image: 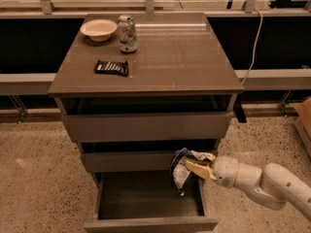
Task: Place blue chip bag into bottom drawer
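The blue chip bag (183, 169) is a crinkled dark-blue and white foil bag. It hangs over the right side of the open bottom drawer (150, 223), partly in front of the middle drawer's front. My gripper (194, 168) comes in from the right on a white arm and is shut on the bag's upper part. The bag's lower end hangs at the drawer's opening. The drawer's dark inside shows nothing else in it.
The cabinet top (184, 62) holds a white bowl (98, 29), a soda can (128, 33) and a flat black candy bar wrapper (112, 68). The top drawer (146, 126) and middle drawer (131, 161) are pulled out a little. A brown box (305, 115) stands at the right edge.
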### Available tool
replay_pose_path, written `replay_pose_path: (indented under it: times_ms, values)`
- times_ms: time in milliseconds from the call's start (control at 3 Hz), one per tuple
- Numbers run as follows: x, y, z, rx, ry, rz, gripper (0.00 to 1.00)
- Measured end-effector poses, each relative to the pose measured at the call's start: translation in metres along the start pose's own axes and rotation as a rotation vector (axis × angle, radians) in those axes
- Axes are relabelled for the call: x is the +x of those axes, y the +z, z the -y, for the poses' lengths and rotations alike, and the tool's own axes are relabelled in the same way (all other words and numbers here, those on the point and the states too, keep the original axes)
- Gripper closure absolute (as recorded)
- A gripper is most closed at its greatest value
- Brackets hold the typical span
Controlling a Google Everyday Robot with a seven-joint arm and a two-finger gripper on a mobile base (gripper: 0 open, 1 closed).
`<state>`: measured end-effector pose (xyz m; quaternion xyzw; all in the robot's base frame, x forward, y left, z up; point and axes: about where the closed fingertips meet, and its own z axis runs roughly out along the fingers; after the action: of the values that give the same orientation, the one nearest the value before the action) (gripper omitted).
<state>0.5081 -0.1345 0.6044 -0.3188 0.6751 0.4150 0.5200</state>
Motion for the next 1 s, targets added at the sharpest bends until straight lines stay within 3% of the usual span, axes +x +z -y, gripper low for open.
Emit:
replay_pose_path:
  times_ms: [333,1000]
  values:
    - [0.025,0.000,0.019,0.021,0.022,-0.020,1.00]
    - [0.148,-0.032,0.070,0.025,0.091,-0.070,1.00]
